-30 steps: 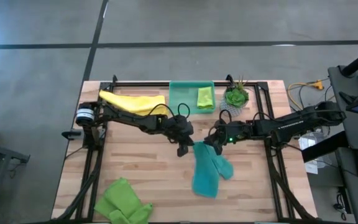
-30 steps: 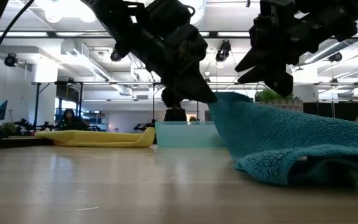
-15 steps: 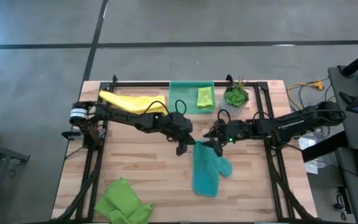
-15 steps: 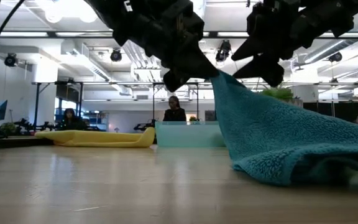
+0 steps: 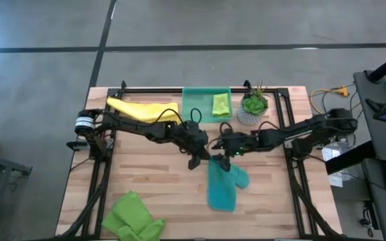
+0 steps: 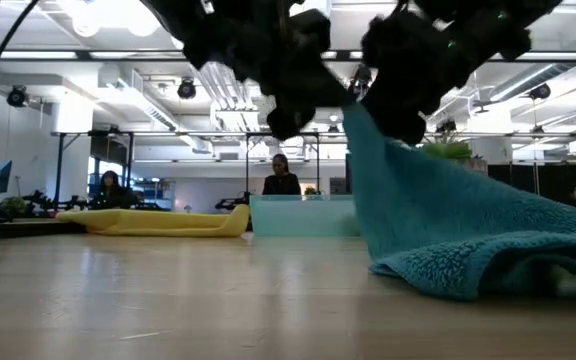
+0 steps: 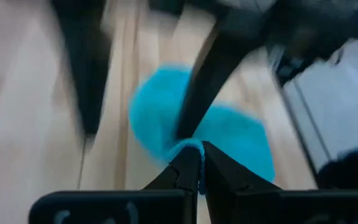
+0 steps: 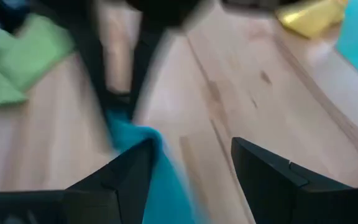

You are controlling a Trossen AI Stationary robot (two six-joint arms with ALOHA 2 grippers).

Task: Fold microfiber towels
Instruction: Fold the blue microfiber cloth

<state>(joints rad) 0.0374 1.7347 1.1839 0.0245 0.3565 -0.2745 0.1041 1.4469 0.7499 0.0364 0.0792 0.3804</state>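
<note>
A teal-blue microfiber towel (image 5: 221,186) lies at mid-table with one corner raised. My left gripper (image 5: 198,159) is shut on that corner. My right gripper (image 5: 224,148) stands open right beside it, on its right, with teal cloth (image 8: 157,183) next to one finger (image 8: 135,171). A yellow towel (image 5: 143,108) lies at the far left. One lime green towel (image 5: 221,105) rests in the green tray (image 5: 194,106). Another lime green towel (image 5: 133,217) lies bunched at the near left. My left gripper pinches the teal towel's raised corner (image 7: 190,148) between its two shut fingers, slanting down from the table's left. The corner is lifted into a peak (image 6: 353,108); the cloth slopes down from it and the rest lies on the table. I cannot tell whether my right gripper touches the teal cloth.
A small potted plant (image 5: 253,104) stands at the far right next to the tray. A black frame (image 5: 293,167) runs along the table's sides. Bare wood shows between the teal towel and the near-left green one. People sit in the room beyond the table.
My left gripper has risen a little, drawing the teal towel's corner up into a taller peak while the rest stays on the table. My right gripper has opened wider, rolled, and moved toward the table's left, close to the left gripper.
</note>
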